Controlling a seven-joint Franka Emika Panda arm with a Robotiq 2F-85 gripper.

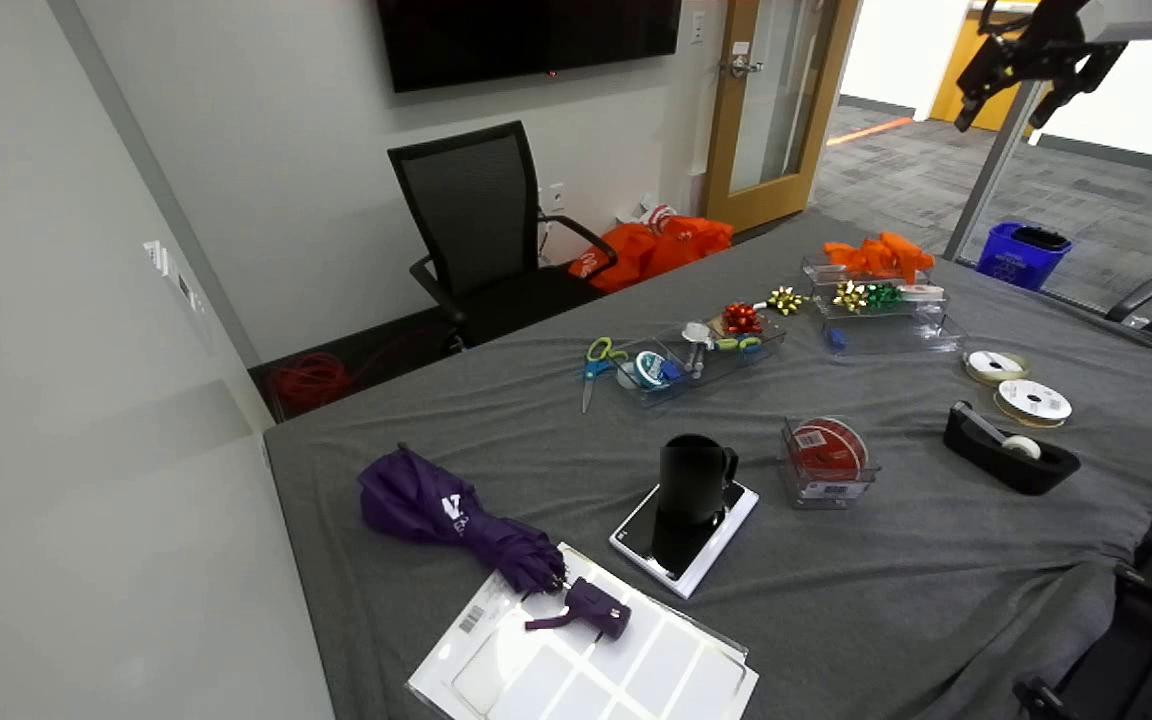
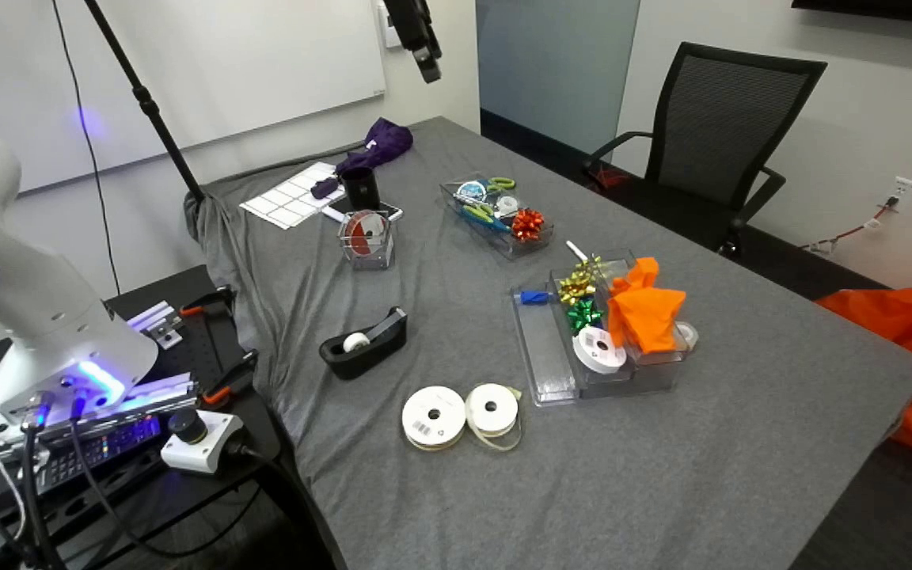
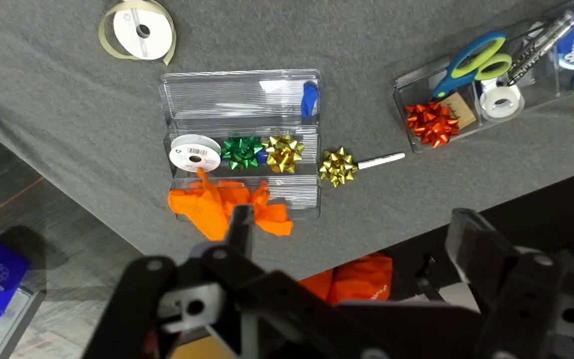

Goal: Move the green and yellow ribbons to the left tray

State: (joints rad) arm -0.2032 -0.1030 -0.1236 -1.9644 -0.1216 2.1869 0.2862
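A shiny green bow (image 1: 882, 294) (image 2: 583, 314) (image 3: 241, 152) and a yellow-gold bow (image 1: 850, 296) (image 2: 577, 283) (image 3: 283, 153) sit side by side in the middle tier of a clear stepped organizer (image 1: 886, 342) (image 2: 547, 372) (image 3: 237, 97). Another yellow-gold bow (image 1: 785, 300) (image 3: 338, 167) lies on the cloth beside it. A clear compartment tray (image 1: 651, 398) (image 2: 506, 248) (image 3: 419, 146), at left in an exterior view, holds a red bow, scissors and tape. My gripper (image 1: 1000, 122) (image 2: 429, 73) (image 3: 352, 212) is open and empty, high above the table.
A white marker (image 3: 381, 160) touches the loose bow. Orange cloth (image 1: 879, 257) covers the organizer's back tier. Ribbon spools (image 2: 434, 416), a tape dispenser (image 2: 363, 343), a box with a red spool (image 1: 829, 452), a black mug (image 1: 693, 480) and a purple umbrella (image 1: 456, 515) stand around.
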